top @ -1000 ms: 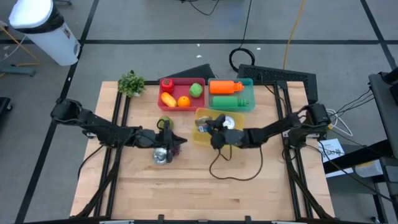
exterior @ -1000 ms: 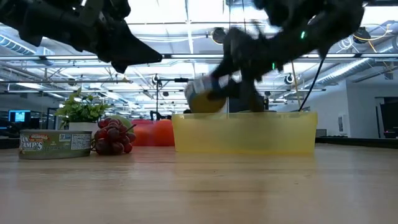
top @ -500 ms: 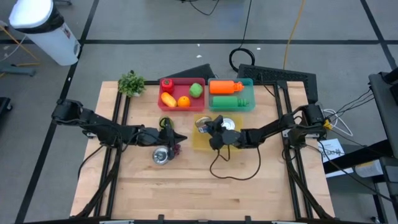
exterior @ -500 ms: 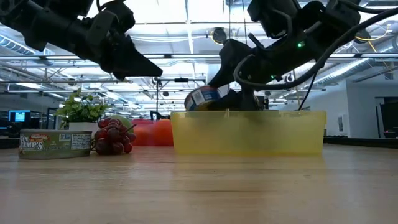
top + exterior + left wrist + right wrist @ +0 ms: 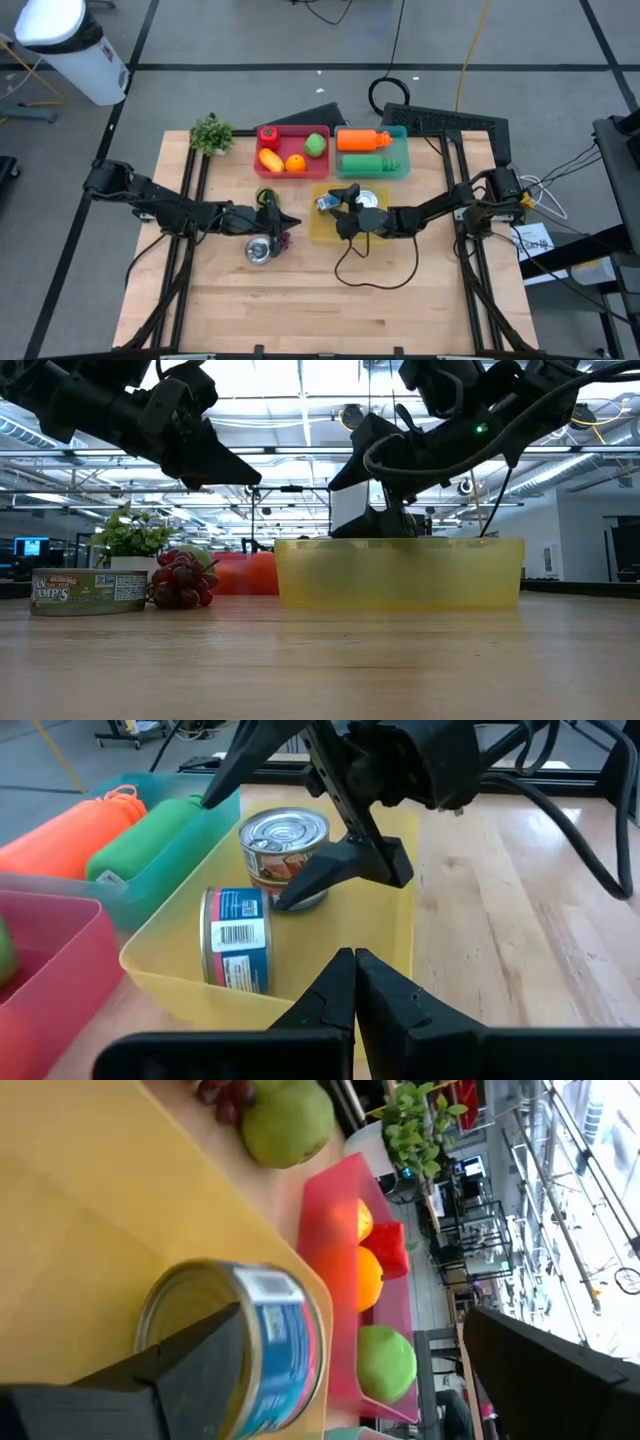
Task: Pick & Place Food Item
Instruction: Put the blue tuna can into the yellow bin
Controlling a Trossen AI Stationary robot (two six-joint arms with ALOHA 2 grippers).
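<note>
With the blue-labelled can [image 5: 235, 937] lying on its side in the yellow bin [image 5: 395, 920] beside an upright can [image 5: 285, 848], the released right gripper [image 5: 300, 835] straddling it could nudge it rolling while withdrawing, as the clenched left gripper [image 5: 283, 219] waits over the worktop [image 5: 300, 300].

Bright, even overhead light floods the high view, with soft shadows under the arms. In the low view, ceiling strip lights [image 5: 300, 385] glare from twelve o'clock, silhouetting both arms. The right wrist view blurs its near blue-labelled can [image 5: 270, 1345], and windows wash out at two o'clock.
</note>
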